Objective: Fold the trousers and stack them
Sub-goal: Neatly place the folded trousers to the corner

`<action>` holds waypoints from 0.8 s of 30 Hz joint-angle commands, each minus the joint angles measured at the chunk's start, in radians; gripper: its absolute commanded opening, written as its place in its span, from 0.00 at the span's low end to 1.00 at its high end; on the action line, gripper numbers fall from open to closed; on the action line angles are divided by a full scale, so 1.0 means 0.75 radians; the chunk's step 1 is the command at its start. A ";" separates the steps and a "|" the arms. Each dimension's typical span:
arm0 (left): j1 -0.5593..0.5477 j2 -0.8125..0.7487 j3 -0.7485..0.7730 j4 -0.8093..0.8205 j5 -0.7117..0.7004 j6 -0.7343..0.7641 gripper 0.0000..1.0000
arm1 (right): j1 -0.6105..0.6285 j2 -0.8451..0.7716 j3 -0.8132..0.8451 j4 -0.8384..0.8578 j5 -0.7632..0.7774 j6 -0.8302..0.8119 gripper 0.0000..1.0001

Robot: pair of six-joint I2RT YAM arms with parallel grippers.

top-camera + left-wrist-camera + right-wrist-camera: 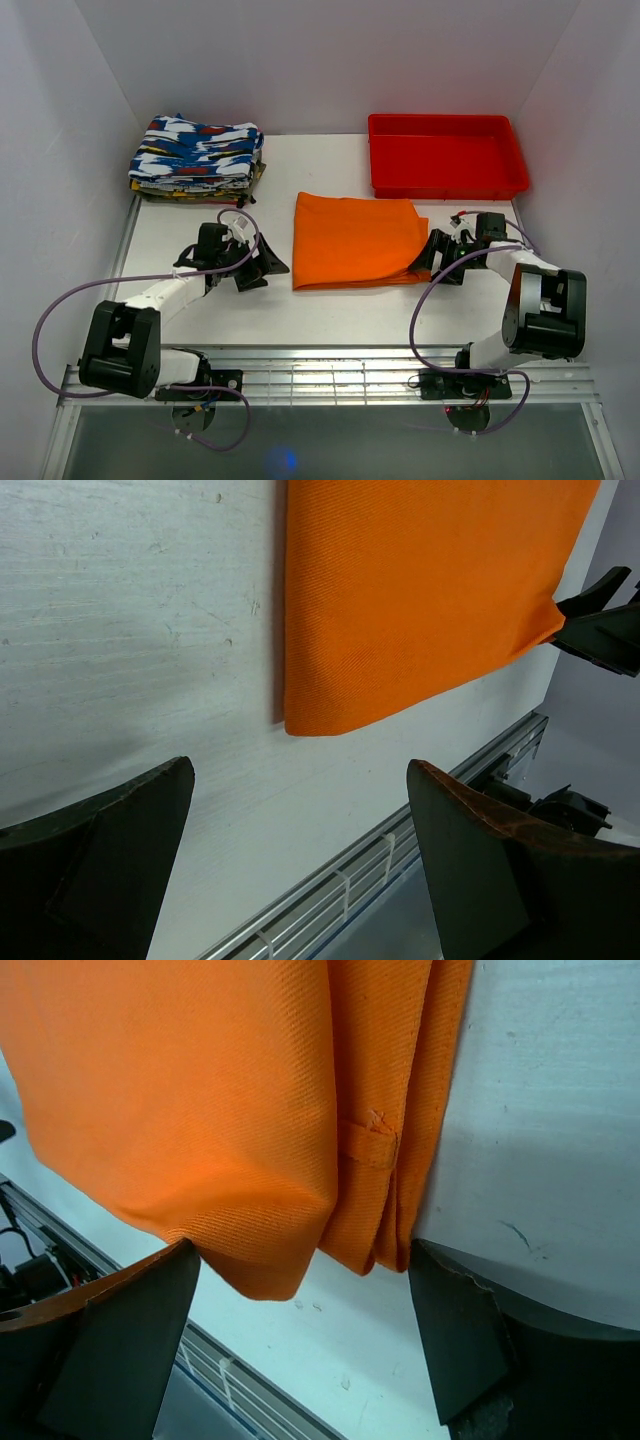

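So the orange trousers [355, 240] are lying flat in the middle of the white table [330, 315], folded into a rough rectangle. The left gripper [262, 272] sits low just off the near-left corner of the cloth, with a strip of bare table between them, so it isn't touching. On its wrist cam the two dark fingers [100, 860] are spread wide with nothing in between, and the trousers' corner is a bit ahead of them and off toward the right finger. The right gripper [430, 258] is right up against the near-right corner. Its fingers [500, 1340] are spread wide too, and the layered edge of the cloth comes down into the gap between them. The fabric brushes the tip of one finger, but nothing is pinched. You can see a little belt loop [368, 1145] on the folded layers there. The left wrist cam also catches the right gripper's dark tip meeting the far corner of the cloth. Back left there's a stack of patterned folded clothes [197, 158], and back right a red tray [445, 190], the stack well apart from the trousers but the tray right by their back edge.
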 commanded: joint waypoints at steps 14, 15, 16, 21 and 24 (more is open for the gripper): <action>0.006 0.096 -0.042 0.143 0.099 -0.084 0.98 | -0.003 -0.111 -0.025 -0.101 -0.151 -0.278 0.92; 0.004 0.088 -0.048 0.143 0.103 -0.082 0.98 | -0.013 -0.129 -0.027 -0.118 -0.143 -0.276 0.90; 0.004 0.084 -0.058 0.137 0.105 -0.082 0.98 | -0.023 -0.156 -0.029 -0.120 -0.169 -0.274 0.90; 0.004 0.061 -0.068 0.112 0.107 -0.075 0.98 | -0.031 -0.109 -0.023 -0.053 -0.184 -0.118 0.90; 0.004 0.057 -0.060 0.096 0.109 -0.055 0.98 | -0.042 -0.056 -0.021 0.011 -0.200 -0.023 0.90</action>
